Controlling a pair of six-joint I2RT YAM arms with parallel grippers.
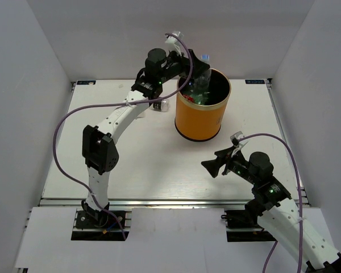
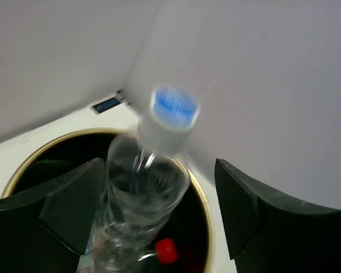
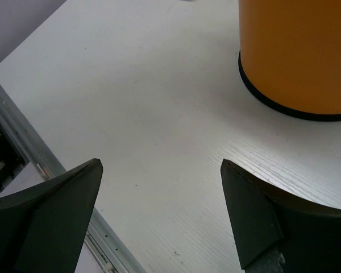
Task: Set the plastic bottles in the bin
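The orange bin [image 1: 199, 118] stands at the back middle of the table. My left gripper [image 1: 194, 73] hangs over its far left rim, jaws wide open. Between them a clear plastic bottle [image 2: 142, 193] with a blue cap [image 2: 174, 108] is blurred, leaning toward the left finger [image 2: 68, 205] with a gap on the right, its lower end inside the bin [image 2: 207, 222]. A red cap [image 2: 166, 251] of another bottle shows in the black inside. My right gripper [image 1: 214, 165] is open and empty above the table, in front of the bin [image 3: 295, 51].
White walls close in the table on the left, right and back. The metal rail of the table's near edge [image 3: 23, 145] runs under the right gripper's left finger. A small pale thing [image 1: 157, 106] lies behind the left arm's forearm.
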